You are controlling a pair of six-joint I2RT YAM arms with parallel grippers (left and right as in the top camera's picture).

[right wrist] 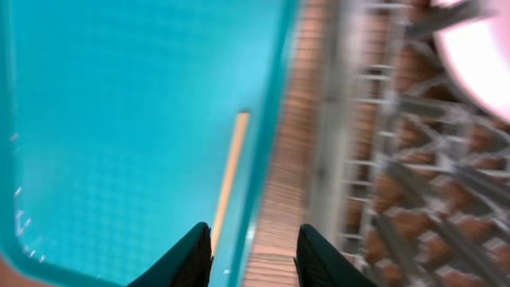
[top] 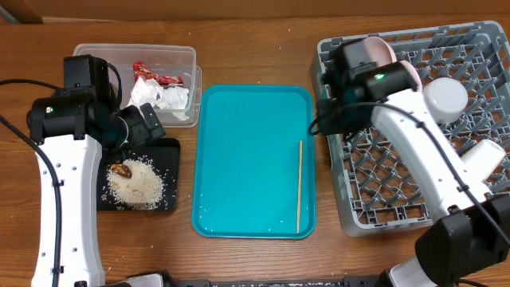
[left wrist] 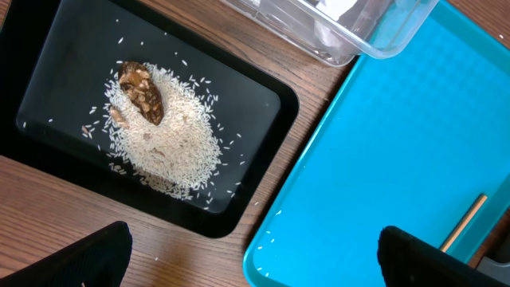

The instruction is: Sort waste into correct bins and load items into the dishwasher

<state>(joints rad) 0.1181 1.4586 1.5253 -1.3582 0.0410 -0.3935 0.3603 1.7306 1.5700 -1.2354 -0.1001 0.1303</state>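
now the right gripper (right wrist: 255,243), part open and empty, hangs near the thin wooden chopstick (right wrist: 229,171) lying mid-worktop in the flat teal plastic tray (right wrist: 119,119); it hugs the rim, so a pinch may slip. left gripper (left wrist: 253,239) gapes empty.

Rice (left wrist: 167,135) heaped in black tray (left wrist: 48,72) — chopstick (top: 300,187) flat.

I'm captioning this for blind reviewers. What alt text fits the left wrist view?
A black tray holds a heap of white rice grains with a brown food scrap on it. To its right lies a teal tray with one chopstick partly showing; a corner of a clear tub is above, and the left gripper is open below.
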